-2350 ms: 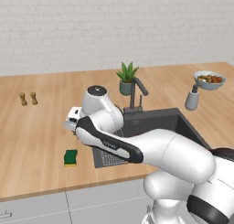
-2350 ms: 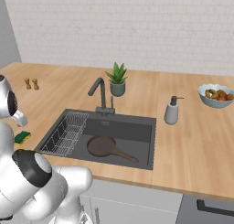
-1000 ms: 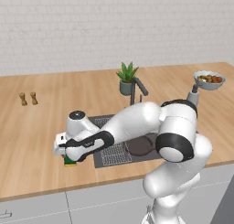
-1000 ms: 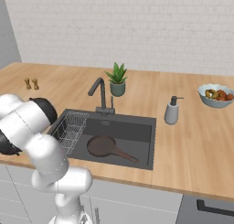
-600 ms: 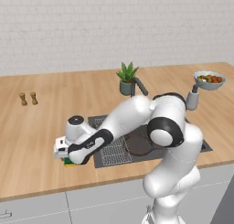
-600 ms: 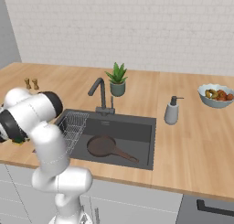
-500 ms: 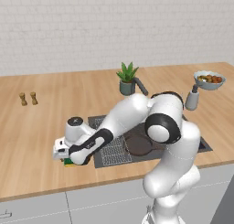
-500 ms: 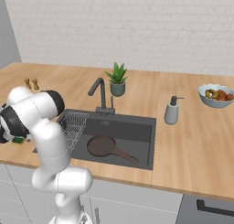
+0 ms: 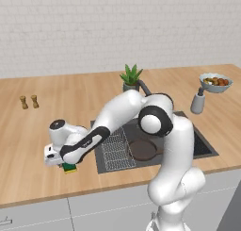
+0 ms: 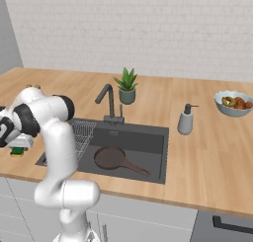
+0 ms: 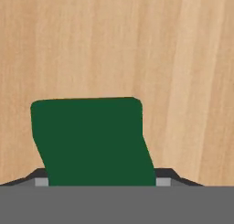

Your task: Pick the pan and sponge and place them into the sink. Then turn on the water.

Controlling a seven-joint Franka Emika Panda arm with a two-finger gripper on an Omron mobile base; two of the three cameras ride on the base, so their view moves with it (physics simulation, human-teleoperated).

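**Robot arm reaches down over sponge at table's front edge**

Low at the near left of the light wooden table (image 9: 28, 131), the white arm's two-finger gripper (image 9: 66, 165) is down on the small rectangular sponge (image 11: 93, 143), green on top with a yellow layer beneath. In the hand view the sponge's green face sits between the two dark finger tips (image 11: 42, 178), one on each side, the jaws spread about as wide as the block; whether they are yet pressing on it cannot be told. The sponge lies flat on the wood, just beside the left rim of the sink, and the arm is bent far down and across to reach it, which would be why the hand covers most of it in both base views (image 10: 19, 150).

Beyond it, the large dark grey rectangular sink (image 10: 148, 137) already holds the round, shallow, dark brown-black frying pan (image 10: 109, 158), flat on the basin floor with its handle towards the right, beside the wire rack (image 10: 83, 133) at the left end. By that reckoning the pan step looks done, and the sponge is the job in hand.

Further back, the dark angular faucet (image 10: 107, 100) stands behind the basin with no stream falling from it; the water is not yet on. A small potted green plant (image 10: 127, 88) stands behind it.
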